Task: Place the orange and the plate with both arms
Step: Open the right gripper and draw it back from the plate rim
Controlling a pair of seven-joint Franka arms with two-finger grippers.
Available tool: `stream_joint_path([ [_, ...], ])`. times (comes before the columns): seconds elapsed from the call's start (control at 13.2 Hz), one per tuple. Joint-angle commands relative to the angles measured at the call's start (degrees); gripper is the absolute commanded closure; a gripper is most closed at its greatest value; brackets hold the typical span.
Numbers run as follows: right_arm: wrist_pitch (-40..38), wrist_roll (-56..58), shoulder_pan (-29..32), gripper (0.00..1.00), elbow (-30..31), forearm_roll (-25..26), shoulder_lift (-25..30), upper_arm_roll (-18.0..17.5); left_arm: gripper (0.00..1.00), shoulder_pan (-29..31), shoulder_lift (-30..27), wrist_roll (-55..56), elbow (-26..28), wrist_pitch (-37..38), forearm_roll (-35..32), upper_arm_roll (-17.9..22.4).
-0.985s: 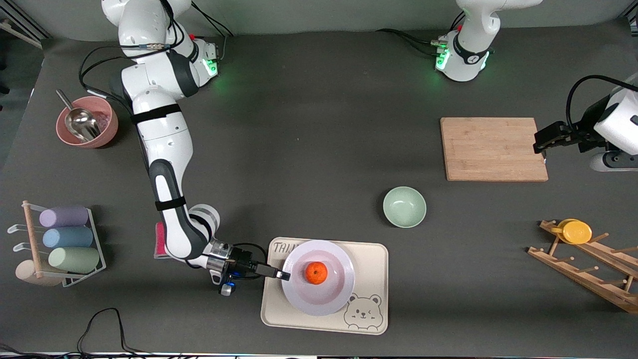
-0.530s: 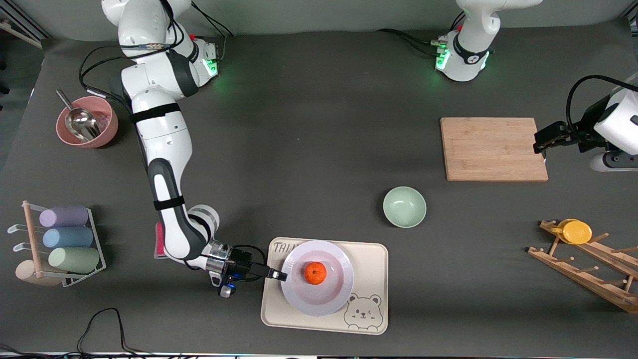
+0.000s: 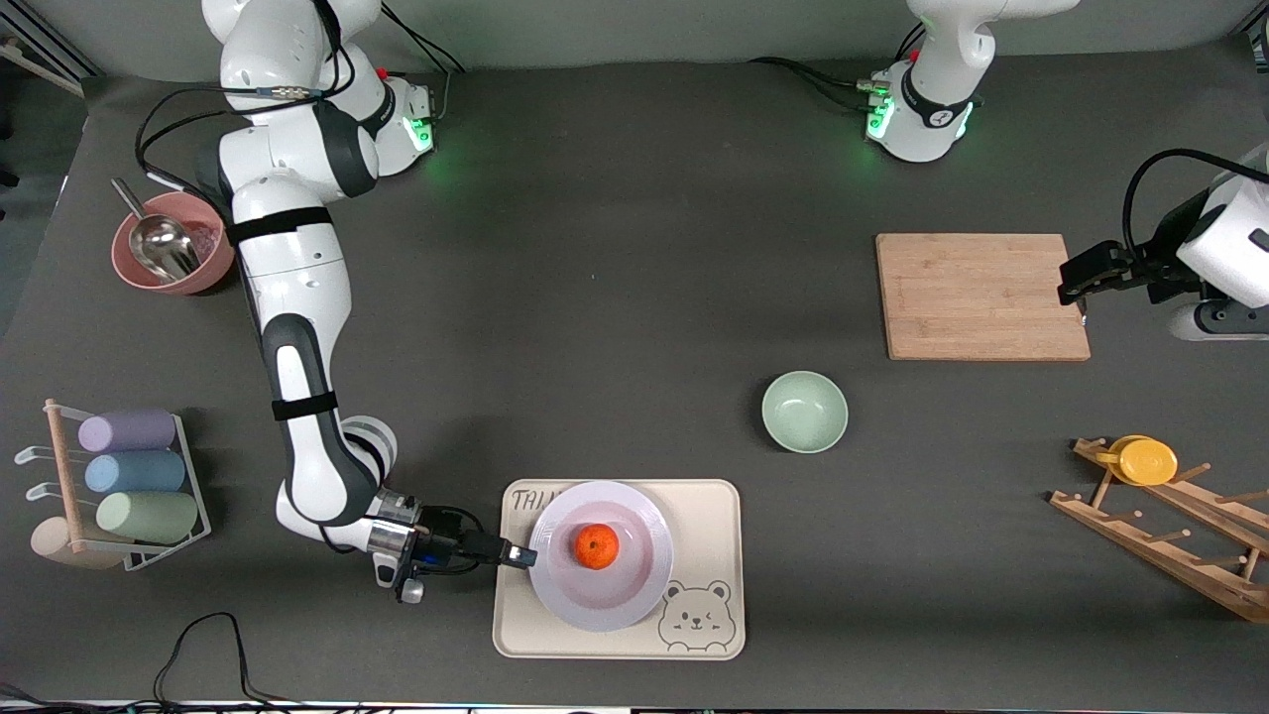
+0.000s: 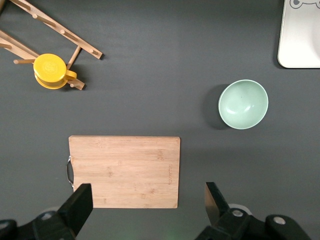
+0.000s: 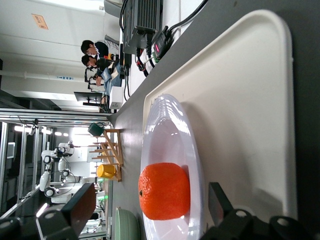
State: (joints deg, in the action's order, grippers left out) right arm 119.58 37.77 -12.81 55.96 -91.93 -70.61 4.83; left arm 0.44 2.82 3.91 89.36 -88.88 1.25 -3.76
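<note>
The orange (image 3: 596, 546) (image 5: 164, 190) sits in the middle of the white plate (image 3: 595, 600) (image 5: 167, 125). The plate rests on the cream bear tray (image 3: 709, 526) (image 5: 240, 100), close to the front camera. My right gripper (image 3: 518, 553) (image 5: 149, 205) is low at the plate's edge toward the right arm's end. It is open, and its fingers stand wide apart with the rim between them. My left gripper (image 3: 1073, 288) (image 4: 147, 205) hangs open and empty at the edge of the cutting board (image 3: 981, 296) (image 4: 125, 170), toward the left arm's end.
A pale green bowl (image 3: 804, 411) (image 4: 243, 104) stands between tray and cutting board. A wooden rack holds a yellow dish (image 3: 1147, 460) (image 4: 50, 71) at the left arm's end. At the right arm's end are a pink bowl with scoop (image 3: 171, 243) and a cup rack (image 3: 129, 476).
My right arm has drawn back toward the right arm's end of the table. The tray, plate and orange have slid the same way with it. The left arm has not moved.
</note>
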Motion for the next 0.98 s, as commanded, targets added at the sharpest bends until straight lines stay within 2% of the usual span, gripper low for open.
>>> stream_joint_path([
  [0.0, 0.3, 1.1, -0.3, 0.00, 0.6, 3.7, 1.7, 0.1, 0.00, -0.3, -1.1, 0.0, 0.2, 0.3, 0.5, 0.2],
  [0.23, 0.5, 0.3, -0.3, 0.00, 1.1, 11.5, 4.7, 0.4, 0.00, -0.3, -1.1, 0.0, 0.2, 0.5, 0.5, 0.2],
  [0.45, 0.5, -1.5, -0.4, 0.00, 5.3, 15.7, 9.8, 4.0, 0.00, 0.0, -1.1, 0.0, 0.2, 0.5, 0.5, 0.2],
  [0.53, 0.4, -1.6, -0.5, 0.00, 7.7, 18.6, 12.1, 4.5, 0.00, 0.0, -1.1, 0.0, 0.2, 0.5, 0.5, 0.2],
  [0.91, 0.4, -9.4, -1.6, 0.00, 21.9, 38.9, 25.0, 5.9, 0.00, -0.3, -1.2, 0.0, 0.2, 0.6, 0.5, 0.2],
])
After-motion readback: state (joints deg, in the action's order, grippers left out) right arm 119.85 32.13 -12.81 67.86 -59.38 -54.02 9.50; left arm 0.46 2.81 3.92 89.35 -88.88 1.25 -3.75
